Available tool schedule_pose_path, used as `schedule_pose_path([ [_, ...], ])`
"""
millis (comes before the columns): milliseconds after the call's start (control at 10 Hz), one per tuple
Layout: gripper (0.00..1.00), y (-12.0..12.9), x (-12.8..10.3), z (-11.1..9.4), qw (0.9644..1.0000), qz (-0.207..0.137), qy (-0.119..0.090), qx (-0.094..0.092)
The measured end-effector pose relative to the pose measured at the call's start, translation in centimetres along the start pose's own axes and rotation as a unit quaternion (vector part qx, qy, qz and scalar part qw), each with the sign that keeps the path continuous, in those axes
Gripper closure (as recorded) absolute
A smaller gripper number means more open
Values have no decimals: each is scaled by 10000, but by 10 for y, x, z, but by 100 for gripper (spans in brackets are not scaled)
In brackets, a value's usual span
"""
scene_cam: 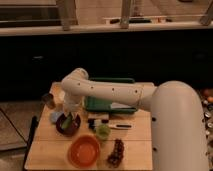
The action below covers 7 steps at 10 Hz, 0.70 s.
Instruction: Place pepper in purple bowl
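Leaning pepper (66, 121): is slanting inside the purple bowl (71, 131), on the table's left side.
Gripper (68, 113): is hanging just over that bowl; its grip cannot be told.
Table (137, 150): wooden, is standing before a dark counter.
Orange bowl (84, 151): is sitting near the front edge.
Green cup (103, 132): is standing beside it.
Green tray (107, 103): is lying at the back.

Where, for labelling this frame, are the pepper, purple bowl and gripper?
pepper (67, 121): camera view, its green body, at the bowl.
purple bowl (75, 130): camera view, its right rim.
gripper (67, 114): camera view, its tip, just above the bowl.
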Motion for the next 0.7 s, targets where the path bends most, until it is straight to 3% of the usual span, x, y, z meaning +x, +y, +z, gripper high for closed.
schedule_pose_path([
  [400,24,-7,0,4,9999,-83,-24,-121],
  [700,20,-7,-3,2,9998,-108,-1,-187],
])
